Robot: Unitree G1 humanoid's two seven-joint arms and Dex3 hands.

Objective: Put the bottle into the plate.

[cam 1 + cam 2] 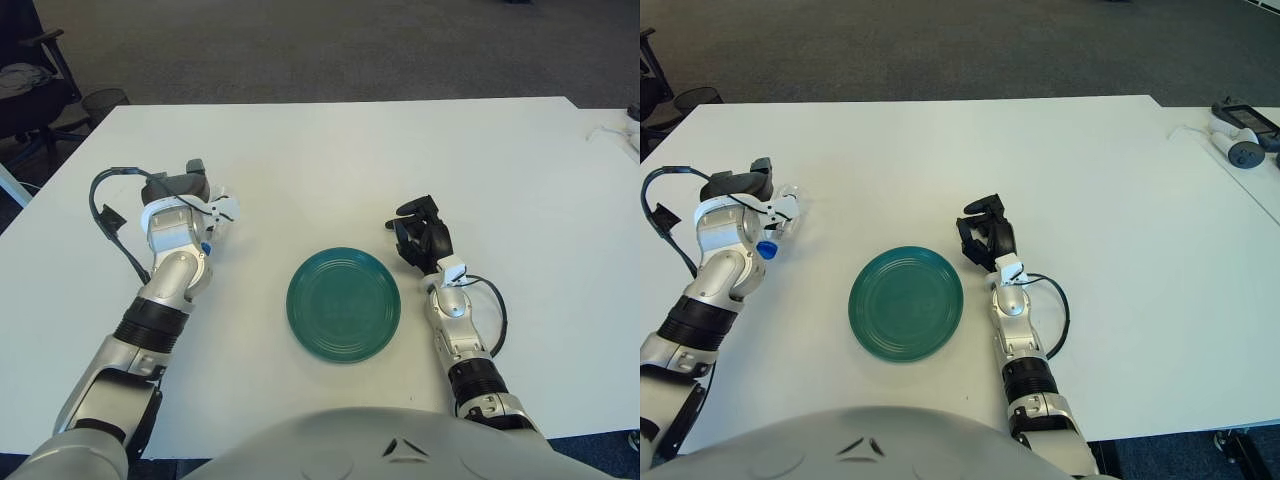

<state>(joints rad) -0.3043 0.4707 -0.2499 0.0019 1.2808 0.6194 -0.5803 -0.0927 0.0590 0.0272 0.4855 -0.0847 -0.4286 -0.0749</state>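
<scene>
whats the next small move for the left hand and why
Probably bring the left hand further down onto the bottle. The clear bottle with its blue cap shows right at that hand, left of the plate, which has nothing in it. Whether the grip is secure can't be told. The right hand shows beside the plate's right edge.

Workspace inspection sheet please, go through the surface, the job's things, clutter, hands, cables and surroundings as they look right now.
Surface: white table.
Job's things: green plate at the near middle, nothing on it; clear bottle with blue cap at the left hand.
Clutter: small devices at the far right.
Hands: left hand at the bottle, left of the plate, whether the grip is secure can't be told; right hand beside the plate's right.
Cables: black cable looping off the left wrist.
Surroundings: grey carpet, office chair.
</scene>
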